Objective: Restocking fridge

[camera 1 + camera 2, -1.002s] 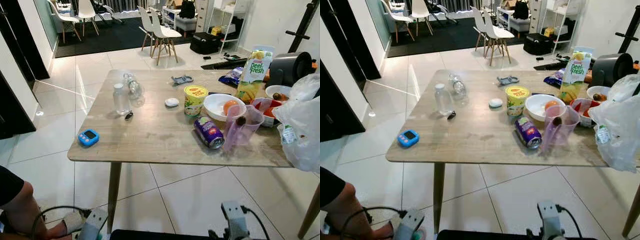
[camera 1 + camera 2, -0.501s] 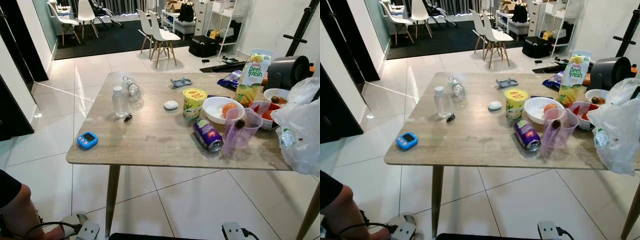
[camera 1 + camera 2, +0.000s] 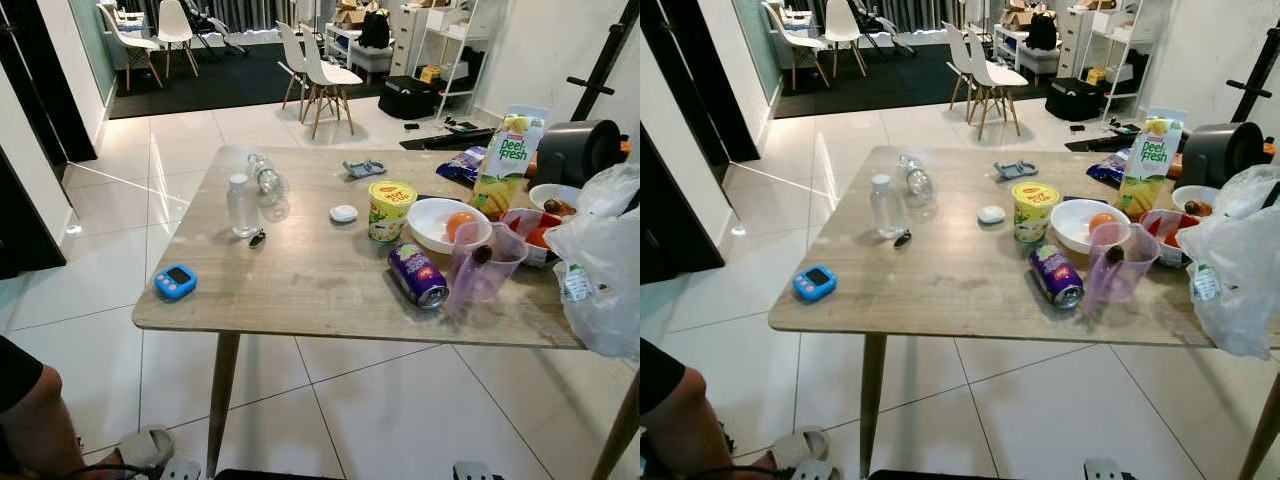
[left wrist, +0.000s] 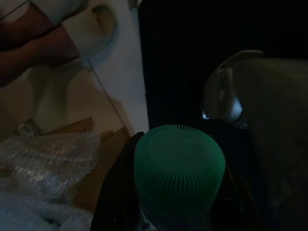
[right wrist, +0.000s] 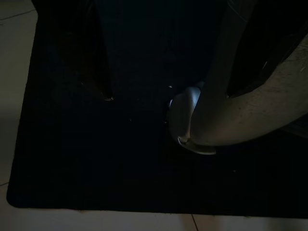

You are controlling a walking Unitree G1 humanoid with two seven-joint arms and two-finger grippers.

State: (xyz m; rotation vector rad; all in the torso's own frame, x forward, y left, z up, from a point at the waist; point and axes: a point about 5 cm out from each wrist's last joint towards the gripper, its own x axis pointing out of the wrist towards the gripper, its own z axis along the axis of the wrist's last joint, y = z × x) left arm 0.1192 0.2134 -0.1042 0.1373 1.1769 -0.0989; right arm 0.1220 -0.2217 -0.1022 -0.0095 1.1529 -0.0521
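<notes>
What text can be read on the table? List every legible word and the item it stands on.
"Peel Fresh" on the tall juice carton.
Yellow-lidded tub: printing on lid and side, too small to read.
Purple can lying on its side: label blurred.
Blue timer: display too small to read.
Tag on the white plastic bag: print unreadable.

A wooden table [image 3: 300,280] stands on glossy white tiles [image 3: 130,160], white chairs [image 3: 315,65] beyond.
</notes>
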